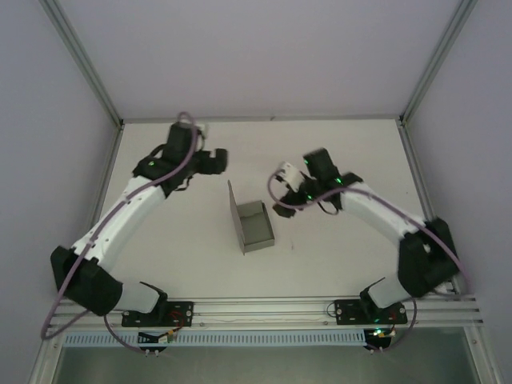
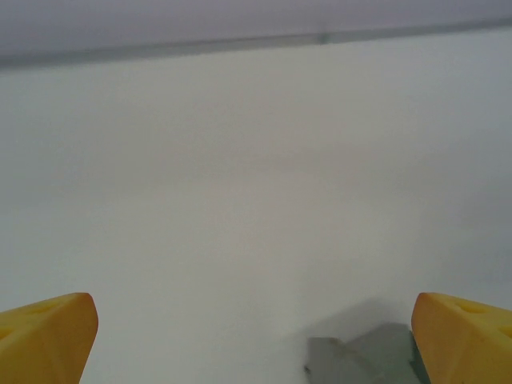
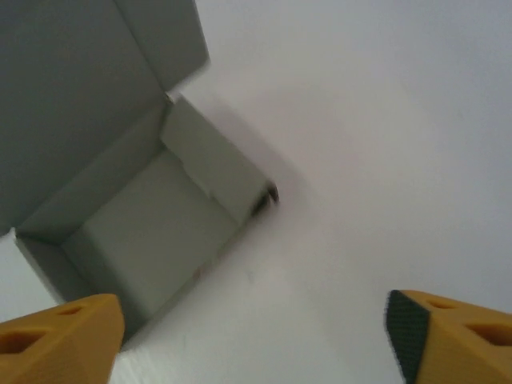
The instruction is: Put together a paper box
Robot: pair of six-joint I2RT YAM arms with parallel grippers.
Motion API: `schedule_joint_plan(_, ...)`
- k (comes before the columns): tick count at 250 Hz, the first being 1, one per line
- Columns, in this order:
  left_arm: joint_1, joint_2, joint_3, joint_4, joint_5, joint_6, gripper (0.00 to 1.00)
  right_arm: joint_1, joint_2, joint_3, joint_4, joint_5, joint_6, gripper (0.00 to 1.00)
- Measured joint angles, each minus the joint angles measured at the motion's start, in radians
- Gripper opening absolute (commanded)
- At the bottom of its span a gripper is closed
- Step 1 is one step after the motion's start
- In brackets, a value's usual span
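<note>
Yellow fingertips (image 3: 56,336) of the right gripper (image 3: 252,340) stand spread by the paper box (image 3: 152,232), left gripper (image 2: 256,340) likewise; the lid (image 1: 233,210) likely needs gentle folding.

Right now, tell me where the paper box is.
In the top view the paper box sits centred on the table, flap upright, just left of the right gripper.

White surface (image 1: 352,248), metal rail (image 1: 264,119) along its far edge. One item on it: grey paper box (image 1: 258,228) near centre, top open, lid flap standing up on its left side.
</note>
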Motion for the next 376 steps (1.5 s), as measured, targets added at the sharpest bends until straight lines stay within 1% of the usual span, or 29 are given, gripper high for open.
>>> schedule_joint_plan(10,0.053,-0.025,-0.074,0.014,0.011,-0.048,1.0,0.008,0.084,0.103,-0.034,-0.02,-0.063,0.76)
schedule_joint_plan(23,0.095,-0.044,-0.165,0.024,0.018,-0.096,1.0,0.017,0.178,0.214,-0.07,-0.033,-0.136,0.73)
schedule_joint_plan(41,0.12,-0.063,-0.279,0.02,0.026,-0.148,1.0,0.03,0.294,0.344,-0.136,-0.05,-0.232,0.73)
schedule_joint_plan(58,0.131,-0.082,-0.354,0.01,0.027,-0.182,1.0,0.04,0.374,0.429,-0.205,-0.054,-0.304,0.73)
schedule_joint_plan(95,0.142,-0.163,-0.426,0.003,0.028,-0.226,1.0,0.063,0.526,0.578,-0.354,-0.057,-0.419,0.73)
schedule_joint_plan(131,0.144,-0.21,-0.433,0.016,0.031,-0.244,1.0,0.092,0.617,0.641,-0.404,-0.055,-0.467,0.67)
schedule_joint_plan(150,0.145,-0.212,-0.433,0.021,0.03,-0.251,1.0,0.112,0.657,0.669,-0.411,-0.045,-0.481,0.63)
schedule_joint_plan(171,0.145,-0.212,-0.434,0.021,0.031,-0.254,1.0,0.134,0.701,0.71,-0.42,-0.032,-0.49,0.55)
schedule_joint_plan(198,0.145,-0.213,-0.434,0.021,0.031,-0.254,1.0,0.147,0.731,0.741,-0.428,-0.022,-0.501,0.42)
schedule_joint_plan(212,0.145,-0.217,-0.434,0.021,0.031,-0.254,1.0,0.152,0.735,0.746,-0.433,-0.012,-0.506,0.32)
schedule_joint_plan(224,0.145,-0.223,-0.435,0.021,0.031,-0.254,1.0,0.153,0.736,0.75,-0.439,-0.006,-0.506,0.29)
schedule_joint_plan(232,0.145,-0.226,-0.436,0.021,0.031,-0.254,1.0,0.153,0.739,0.754,-0.442,-0.003,-0.506,0.24)
schedule_joint_plan(255,0.145,-0.23,-0.439,0.021,0.031,-0.254,1.0,0.153,0.74,0.758,-0.451,0.001,-0.498,0.15)
schedule_joint_plan(277,0.145,-0.23,-0.439,0.021,0.03,-0.254,1.0,0.153,0.738,0.756,-0.45,0.003,-0.476,0.13)
schedule_joint_plan(293,0.145,-0.229,-0.439,0.021,0.031,-0.254,1.0,0.153,0.719,0.722,-0.418,0.006,-0.446,0.13)
schedule_joint_plan(313,0.145,-0.227,-0.439,0.023,0.032,-0.254,1.0,0.154,0.657,0.615,-0.336,0.026,-0.385,0.13)
schedule_joint_plan(343,0.145,-0.217,-0.439,0.029,0.041,-0.254,1.0,0.154,0.512,0.383,-0.175,0.091,-0.252,0.15)
schedule_joint_plan(367,0.145,-0.198,-0.439,0.039,0.048,-0.254,1.0,0.155,0.388,0.195,-0.029,0.192,-0.071,0.18)
schedule_joint_plan(376,0.146,-0.19,-0.439,0.048,0.053,-0.254,1.0,0.154,0.346,0.13,0.022,0.237,0.012,0.16)
